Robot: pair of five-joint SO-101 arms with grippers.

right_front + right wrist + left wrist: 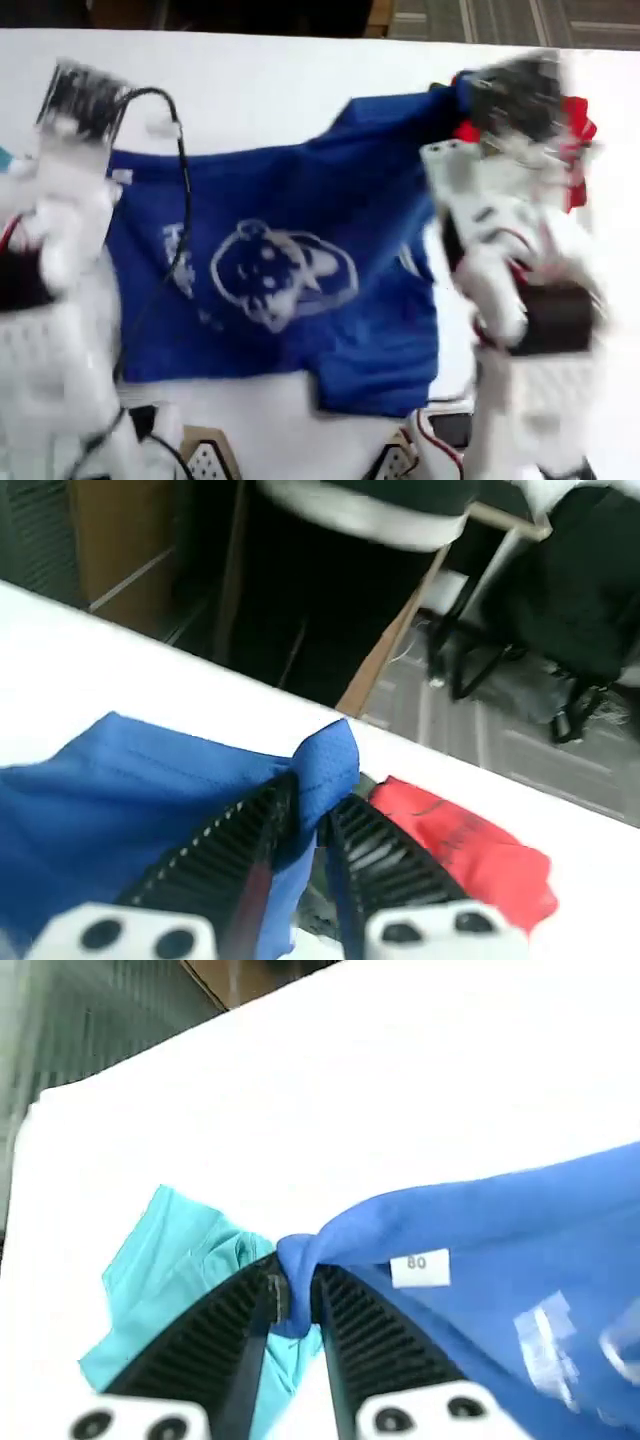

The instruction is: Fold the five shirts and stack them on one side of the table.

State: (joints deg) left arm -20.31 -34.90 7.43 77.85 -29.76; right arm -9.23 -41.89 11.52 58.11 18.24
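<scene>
- Holding the blue shirt (290, 270) by two corners of its far edge looks like the step in hand. The shirt lies spread, print up, across the middle of the table (300, 70).
- The left gripper (295, 1295) is pressed together on a bunched corner of the blue cloth, close to a small white label (417, 1268). A turquoise shirt (165, 1260) lies just behind it on the table.
- The right gripper (310, 815) pinches the opposite corner, with a red shirt (460, 855) just beside it.
- For a clean fold, both arms should travel together at one height, so the held edge is taut and lands square on the near hem.
- The left grip has only a thin twist of cloth, so a jerk could pull it free.
- A low pass could also drag the neighbouring shirts, so lift clear of them first.
</scene>
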